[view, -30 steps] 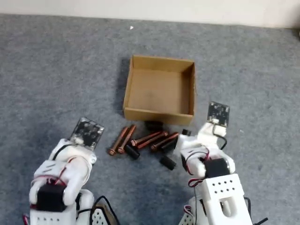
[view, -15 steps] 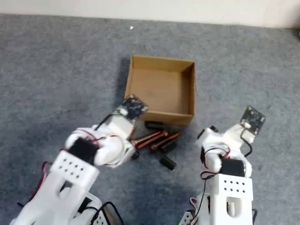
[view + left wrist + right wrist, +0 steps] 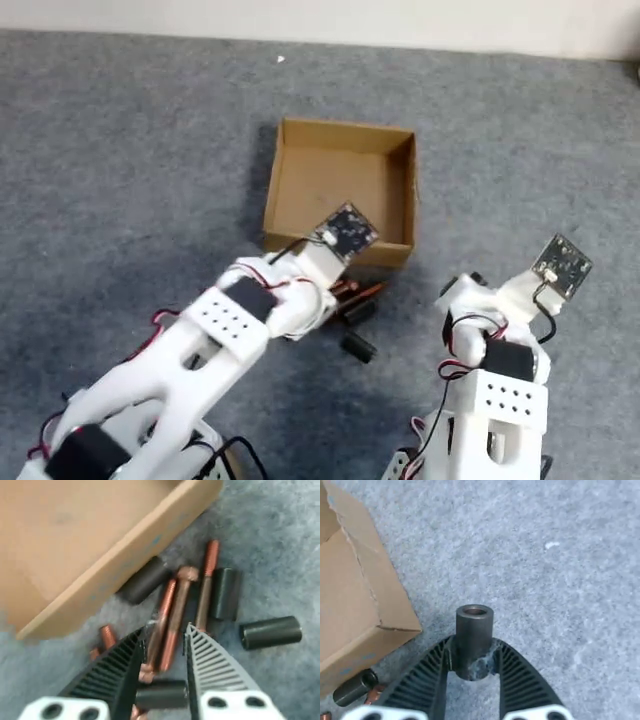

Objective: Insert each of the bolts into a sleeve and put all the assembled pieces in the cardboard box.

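The copper-coloured bolts [image 3: 172,622] lie in a loose bundle on the grey carpet [image 3: 120,150], just in front of the near wall of the cardboard box [image 3: 125,555]. Two of them lie side by side and touch along their shafts, and a third lies close beside them with its threaded end pointing away. Dark loose sleeves [image 3: 270,631] lie on their sides around the bundle: one rests against the box wall, one lies right next to the outer bolt, one lies a little apart, and one sits close under the left gripper [image 3: 165,635]. This gripper hangs over the bundle with its jaws spread, and the paired bolts show in the gap between its fingers [image 3: 210,665]. Whether the tips touch the bolts cannot be told. In the high view the left arm [image 3: 230,330] stretches across to the pile and covers most of it, leaving a few bolt ends and two sleeves showing beside it. The right gripper [image 3: 472,655] is off the box's near right corner, away from the pile, and pinches one sleeve [image 3: 474,625] by its lower part, with the open bore at the free end.
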